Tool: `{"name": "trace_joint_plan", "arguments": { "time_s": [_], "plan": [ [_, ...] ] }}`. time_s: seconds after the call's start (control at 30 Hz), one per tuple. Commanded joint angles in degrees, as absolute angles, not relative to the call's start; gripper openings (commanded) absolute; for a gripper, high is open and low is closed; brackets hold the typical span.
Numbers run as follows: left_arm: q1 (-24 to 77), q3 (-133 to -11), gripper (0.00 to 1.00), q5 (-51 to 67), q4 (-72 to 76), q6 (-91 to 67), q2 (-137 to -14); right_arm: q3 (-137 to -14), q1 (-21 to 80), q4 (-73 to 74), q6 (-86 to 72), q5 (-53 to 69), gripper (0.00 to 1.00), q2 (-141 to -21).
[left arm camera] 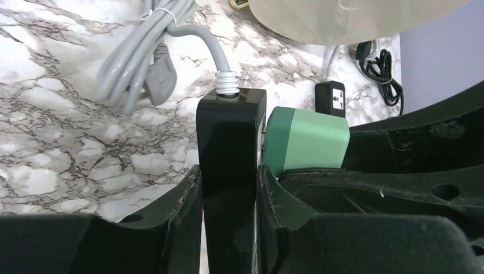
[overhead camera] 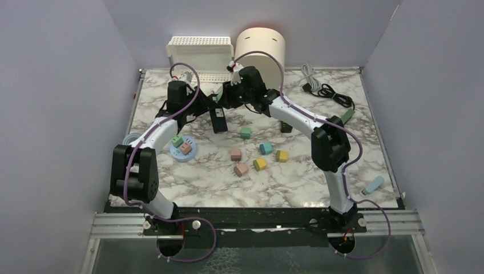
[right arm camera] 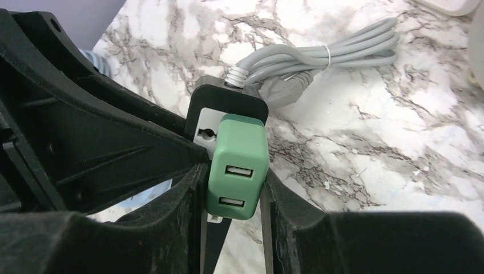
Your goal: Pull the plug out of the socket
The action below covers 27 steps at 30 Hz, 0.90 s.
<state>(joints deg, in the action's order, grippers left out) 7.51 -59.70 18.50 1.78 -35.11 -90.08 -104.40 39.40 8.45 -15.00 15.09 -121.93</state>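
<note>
A black power strip (overhead camera: 218,121) is held above the back middle of the marble table, with a grey cable (left arm camera: 137,63) coming out of its end. My left gripper (left arm camera: 228,177) is shut on the strip's body (left arm camera: 231,142), one finger on each side. A green two-port USB plug (right arm camera: 237,165) sits in the strip's socket face (right arm camera: 201,134). A thin gap shows between plug and strip in the left wrist view, where the plug (left arm camera: 305,140) sits to the right. My right gripper (right arm camera: 235,177) is shut on the green plug. Both grippers meet over the strip (overhead camera: 220,103).
A white cylinder (overhead camera: 260,43) and a white basket (overhead camera: 200,48) stand at the back. A black cable (overhead camera: 334,94) lies back right, and a small black adapter (overhead camera: 286,127) near the right arm. Coloured blocks (overhead camera: 259,157) are in the middle and a blue plate (overhead camera: 184,149) is at the left.
</note>
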Motion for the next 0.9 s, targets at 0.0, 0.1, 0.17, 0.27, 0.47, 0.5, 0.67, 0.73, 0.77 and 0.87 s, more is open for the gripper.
{"name": "trace_joint_plan", "arguments": {
  "time_s": [0.0,0.1,0.17,0.27,0.47,0.5,0.67,0.73,0.77,0.87],
  "plan": [
    [5.1,-61.9,0.0,8.3,3.0,-34.6,-91.0,-106.7,40.8,11.8,-10.2,13.1,0.01,-115.2],
    [5.1,-62.6,0.0,8.3,2.5,-34.3,-91.4,-92.8,36.3,-10.2,-22.1,40.0,0.01,-110.1],
    [5.1,-62.9,0.0,8.0,2.0,-34.0,-91.6,-96.1,37.6,0.0,-17.3,20.7,0.01,-109.9],
    [5.1,-62.6,0.0,7.7,2.0,-33.9,-91.4,-98.8,38.3,6.3,-14.0,21.3,0.01,-110.4],
    [5.0,-62.7,0.0,7.4,2.2,-34.0,-91.9,-106.4,39.8,14.5,-16.3,9.6,0.01,-111.9],
    [5.1,-62.6,0.0,7.5,2.6,-34.0,-91.8,-107.5,39.7,16.7,-15.1,9.1,0.01,-112.0],
    [4.2,-65.3,0.0,8.5,2.8,-32.3,-93.9,-90.4,31.3,-1.7,-23.8,33.6,0.01,-106.0],
    [3.1,-66.1,0.0,9.9,3.6,-32.6,-94.6,-86.5,28.5,-2.2,-24.8,37.9,0.01,-105.4],
    [2.5,-66.3,0.0,10.2,3.8,-32.8,-94.8,-85.0,27.3,-2.2,-24.5,40.2,0.01,-105.1],
    [1.0,-67.5,0.0,9.2,3.8,-33.2,-95.5,-81.8,25.3,1.3,-20.8,41.6,0.01,-103.7]
  ]
}}
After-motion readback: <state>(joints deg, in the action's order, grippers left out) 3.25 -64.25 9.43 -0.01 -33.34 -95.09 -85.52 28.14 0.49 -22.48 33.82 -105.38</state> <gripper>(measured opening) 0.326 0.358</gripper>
